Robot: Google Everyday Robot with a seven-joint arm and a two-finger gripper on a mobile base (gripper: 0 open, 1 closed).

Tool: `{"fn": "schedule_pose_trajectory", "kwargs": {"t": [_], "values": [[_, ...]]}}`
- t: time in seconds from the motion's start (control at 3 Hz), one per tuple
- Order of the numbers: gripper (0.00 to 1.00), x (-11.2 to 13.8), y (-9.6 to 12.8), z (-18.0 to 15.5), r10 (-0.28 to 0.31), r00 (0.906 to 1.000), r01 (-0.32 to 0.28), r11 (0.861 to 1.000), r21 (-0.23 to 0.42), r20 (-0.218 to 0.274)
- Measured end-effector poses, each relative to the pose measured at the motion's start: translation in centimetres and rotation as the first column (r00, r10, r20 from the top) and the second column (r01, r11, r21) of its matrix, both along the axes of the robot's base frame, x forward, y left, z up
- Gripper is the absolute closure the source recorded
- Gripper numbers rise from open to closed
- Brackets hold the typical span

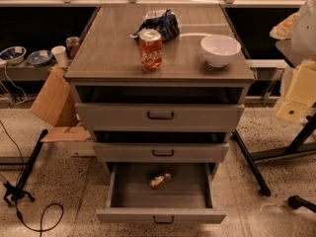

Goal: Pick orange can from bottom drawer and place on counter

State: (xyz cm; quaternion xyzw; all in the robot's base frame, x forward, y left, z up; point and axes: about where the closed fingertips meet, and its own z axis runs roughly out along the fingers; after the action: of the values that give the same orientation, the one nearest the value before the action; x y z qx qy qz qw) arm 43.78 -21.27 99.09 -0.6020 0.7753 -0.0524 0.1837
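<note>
You get a dim, warm-tinted frame. Light comes from above: the counter [113, 48] carries a pale sheen near top centre, and the white bowl [220, 49] is your brightest spot, nearly blown out. The red can [150, 49] glows, with a small shadow at its base. The gaps above the two upper drawers go near black. The bottom drawer [163, 189] sits in shade, so the orange can [160, 179] reads dull. The gripper [298, 95], at the right edge mid-height, is lit pale yellow.
</note>
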Motion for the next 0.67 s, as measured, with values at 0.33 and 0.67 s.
{"fn": "schedule_pose_trajectory", "kwargs": {"t": [0.33, 0.67], "values": [[0.00, -0.2, -0.1, -0.3, 0.011, 0.9999, -0.011, 1.000, 0.007, 0.013], [0.00, 0.2, 1.0, -2.8, 0.114, 0.9933, -0.113, 0.992, -0.049, 0.019]]}}
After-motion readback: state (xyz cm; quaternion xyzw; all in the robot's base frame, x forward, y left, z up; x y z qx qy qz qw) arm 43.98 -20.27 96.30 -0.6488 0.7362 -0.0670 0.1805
